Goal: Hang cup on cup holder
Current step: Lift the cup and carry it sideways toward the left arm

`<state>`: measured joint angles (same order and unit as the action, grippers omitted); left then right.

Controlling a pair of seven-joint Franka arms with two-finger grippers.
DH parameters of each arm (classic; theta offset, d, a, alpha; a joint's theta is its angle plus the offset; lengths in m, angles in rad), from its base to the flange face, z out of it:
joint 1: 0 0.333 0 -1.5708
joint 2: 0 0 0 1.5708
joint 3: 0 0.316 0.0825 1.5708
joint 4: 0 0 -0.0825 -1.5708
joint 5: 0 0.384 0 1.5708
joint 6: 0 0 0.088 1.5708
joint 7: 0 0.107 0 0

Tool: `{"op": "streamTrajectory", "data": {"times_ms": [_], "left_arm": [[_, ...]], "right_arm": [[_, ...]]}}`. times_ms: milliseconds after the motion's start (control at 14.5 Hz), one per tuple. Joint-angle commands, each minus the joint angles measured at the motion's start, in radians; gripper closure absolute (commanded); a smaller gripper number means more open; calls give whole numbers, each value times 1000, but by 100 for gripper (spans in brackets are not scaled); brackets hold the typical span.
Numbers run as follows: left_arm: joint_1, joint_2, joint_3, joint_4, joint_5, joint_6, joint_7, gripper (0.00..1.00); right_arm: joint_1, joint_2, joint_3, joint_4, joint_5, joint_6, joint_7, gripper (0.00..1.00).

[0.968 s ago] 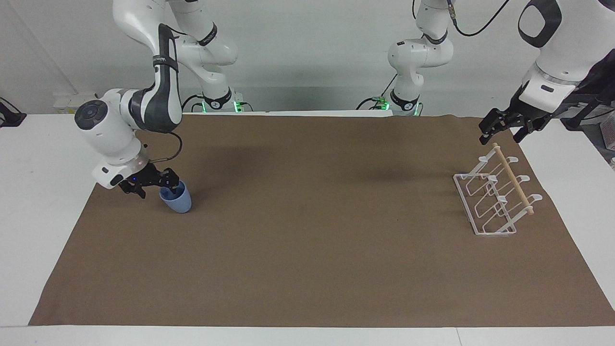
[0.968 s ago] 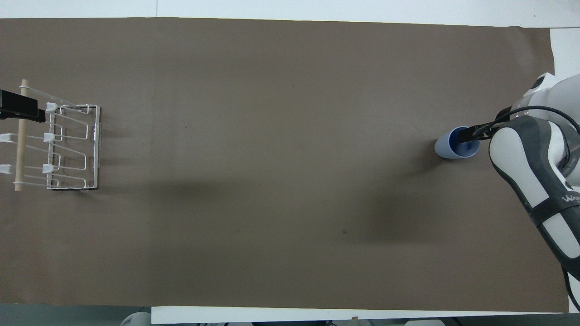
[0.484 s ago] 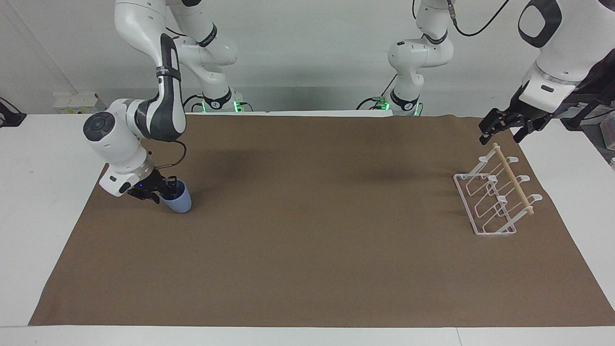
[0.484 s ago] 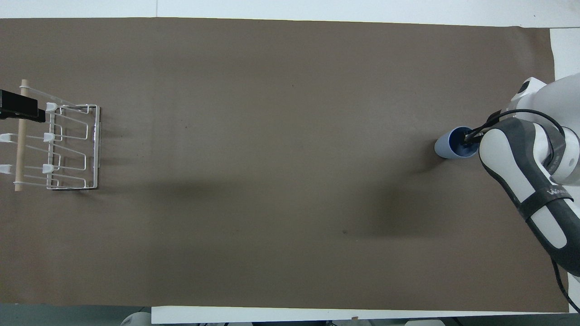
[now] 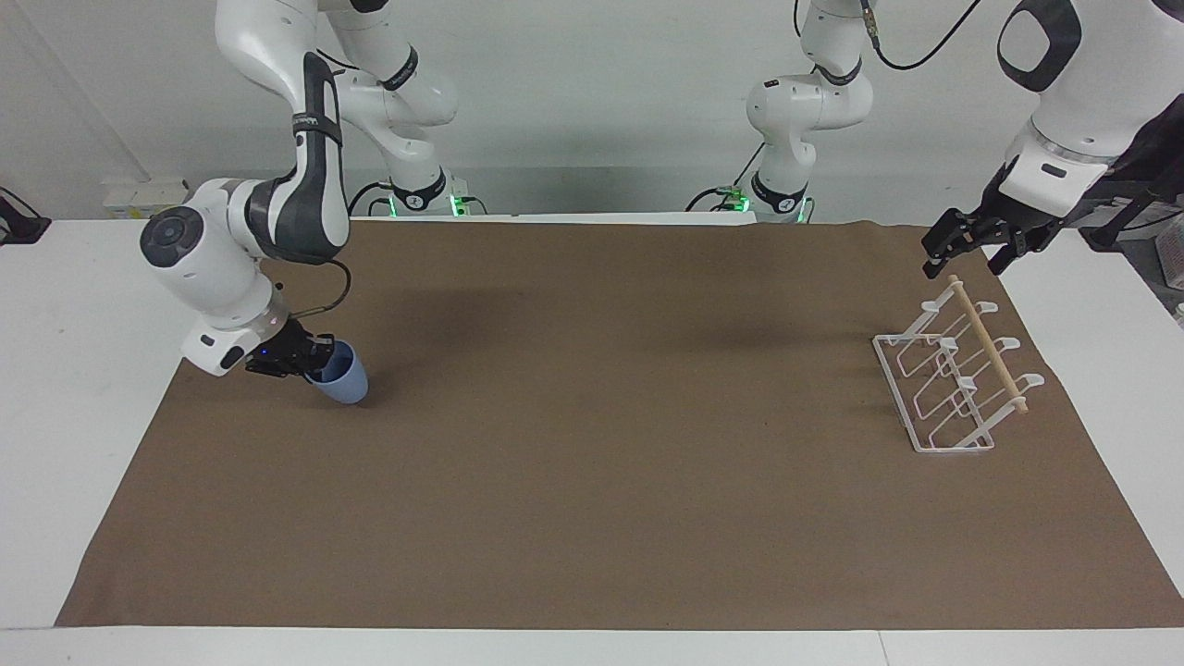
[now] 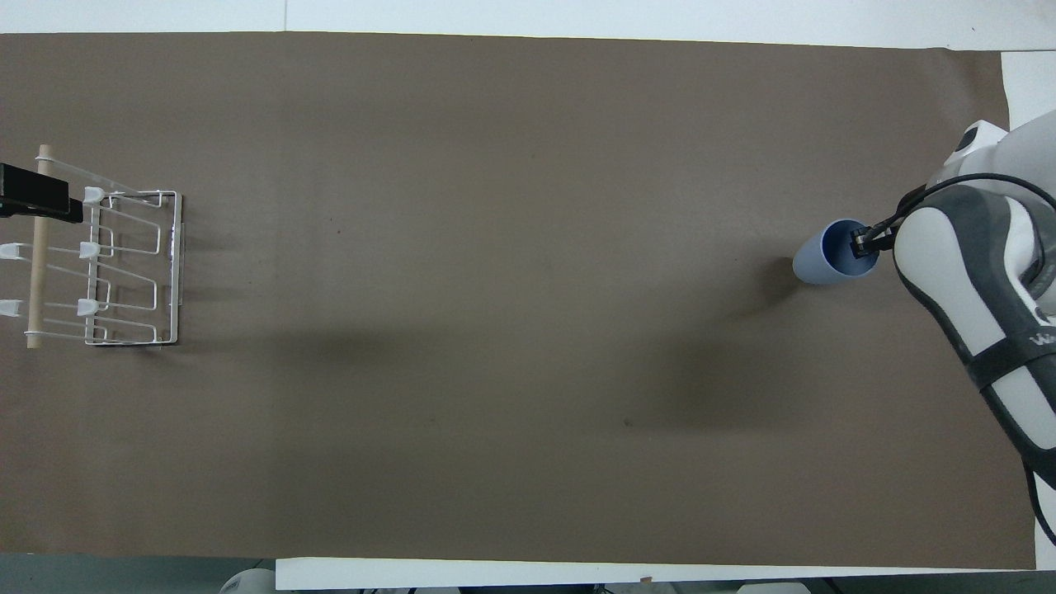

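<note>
The light blue cup (image 5: 344,384) is about upright at the right arm's end of the brown cloth, its mouth up by my right gripper (image 5: 313,357). That gripper is shut on the cup's rim, one finger inside the mouth; the overhead view shows the cup (image 6: 817,264) and gripper (image 6: 863,240) too. The cup's base is at or just above the cloth. The white wire cup holder (image 5: 953,384) with its wooden dowel (image 5: 988,344) stands at the left arm's end; it also shows in the overhead view (image 6: 124,268). My left gripper (image 5: 967,254) hangs open high above the holder.
The brown cloth (image 5: 610,444) covers most of the white table (image 5: 65,370). Bare white table borders the cloth at both ends. Nothing else stands on the cloth between the cup and the holder.
My right gripper has closed on the cup at about the same spot. The left arm and the holder have not moved.
</note>
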<state>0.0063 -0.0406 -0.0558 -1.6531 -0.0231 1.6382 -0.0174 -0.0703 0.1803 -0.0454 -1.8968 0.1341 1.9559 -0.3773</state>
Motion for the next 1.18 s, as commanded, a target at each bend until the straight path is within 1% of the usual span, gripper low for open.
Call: {"op": "streamTrajectory", "data": {"times_ms": [0, 138, 346, 415, 484, 691, 899, 1037, 1106], "left_arm": [[0, -13, -3, -5, 11, 0, 10, 0], [-2, -13, -3, -5, 11, 0, 10, 0], [0, -15, -3, -5, 11, -12, 8, 0], [-2, -15, -3, -5, 11, -11, 11, 0], [-2, -15, -3, -5, 12, -11, 11, 0], [6, -16, -1, -7, 11, -12, 2, 0], [3, -16, 2, -8, 12, -15, -1, 0], [0, -28, 1, -10, 14, -34, -36, 0], [0, -31, -2, -20, 12, -23, -50, 0]], "right_arm": [[10, -19, 35, 59, 204, -127, 3, 100], [52, -44, 44, 56, 359, -170, 99, 100], [189, -68, 44, 39, 565, -163, 321, 100], [239, -68, 44, 38, 637, -132, 398, 100], [285, -68, 44, 27, 706, -70, 452, 100], [401, -99, 44, -79, 999, 136, 469, 100], [500, -104, 44, -117, 1204, 299, 477, 100], [526, -102, 44, -134, 1313, 313, 469, 100], [541, -101, 44, -134, 1320, 317, 469, 100]]}}
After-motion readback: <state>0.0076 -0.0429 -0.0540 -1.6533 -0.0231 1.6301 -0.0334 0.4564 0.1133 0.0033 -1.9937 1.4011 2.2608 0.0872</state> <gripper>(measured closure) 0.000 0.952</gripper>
